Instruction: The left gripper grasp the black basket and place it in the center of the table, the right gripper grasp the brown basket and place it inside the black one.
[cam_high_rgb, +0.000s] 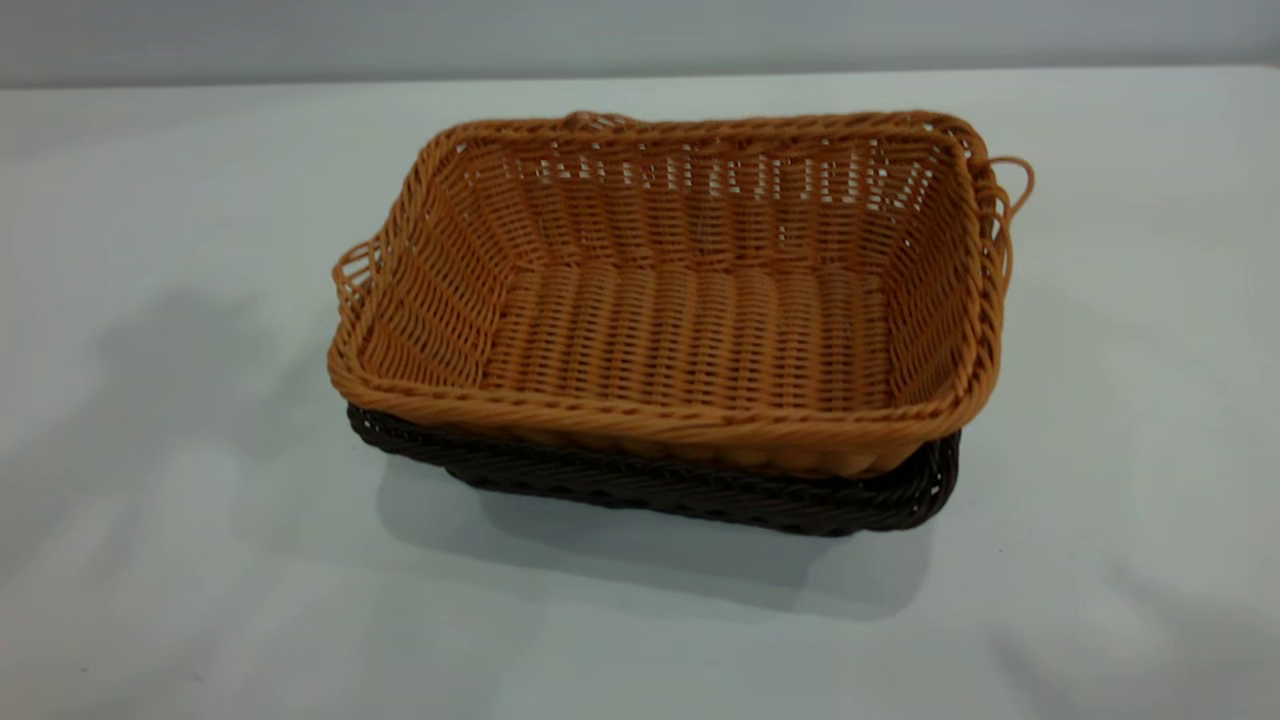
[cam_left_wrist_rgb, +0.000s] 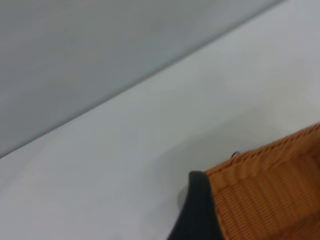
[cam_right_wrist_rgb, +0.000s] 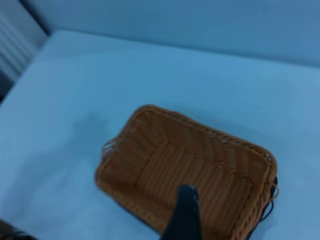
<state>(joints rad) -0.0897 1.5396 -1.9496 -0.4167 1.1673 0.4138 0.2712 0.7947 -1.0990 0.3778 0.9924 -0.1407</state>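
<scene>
The orange-tan brown basket sits nested inside the black basket in the middle of the table. Only the black basket's near rim and right corner show under it. Neither gripper is in the exterior view. A dark tip of my left gripper shows beside the brown basket's rim. A dark tip of my right gripper shows well above the brown basket. Neither holds anything that I can see.
The white-grey tabletop spreads wide around the baskets on all sides. Soft arm shadows lie on it at the left. A grey wall runs behind the table's far edge.
</scene>
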